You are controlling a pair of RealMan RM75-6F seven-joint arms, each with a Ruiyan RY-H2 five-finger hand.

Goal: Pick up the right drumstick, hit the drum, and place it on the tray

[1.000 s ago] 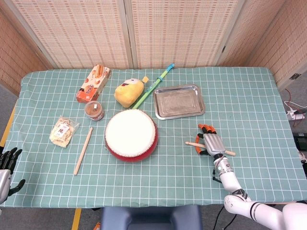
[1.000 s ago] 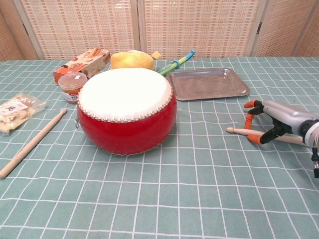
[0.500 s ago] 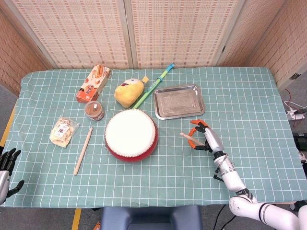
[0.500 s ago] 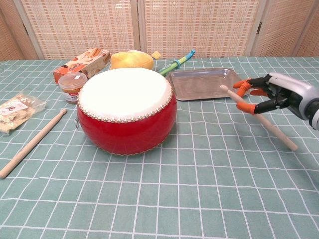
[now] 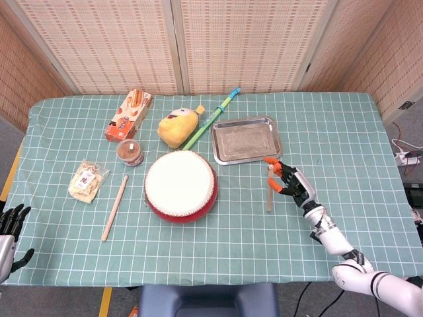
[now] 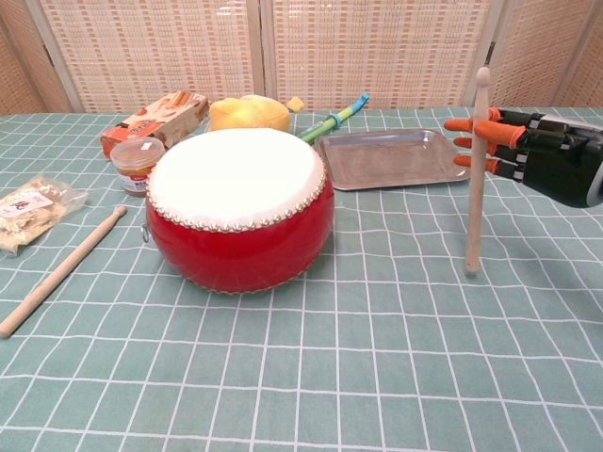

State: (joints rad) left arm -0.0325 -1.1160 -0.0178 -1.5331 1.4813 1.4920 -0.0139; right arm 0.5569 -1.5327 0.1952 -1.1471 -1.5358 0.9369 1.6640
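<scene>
The left hand point(image 5: 8, 224) waits open at the table edge. The red round drum with white skin point(image 6: 238, 205) sits centre. The right hand point(image 6: 532, 149) pinches the pale wooden drumstick point(image 6: 478, 169) upright, lifted; next, swing it left onto the skin.

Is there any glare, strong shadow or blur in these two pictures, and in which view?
Head view: even, soft light; the metal tray shows only a pale sheen, and the drum casts a faint shadow. Chest view: sharp overall, the drumstick held upright in the right hand is crisp, with no motion blur; the tray reflects the screen behind as a dull gleam.
</scene>
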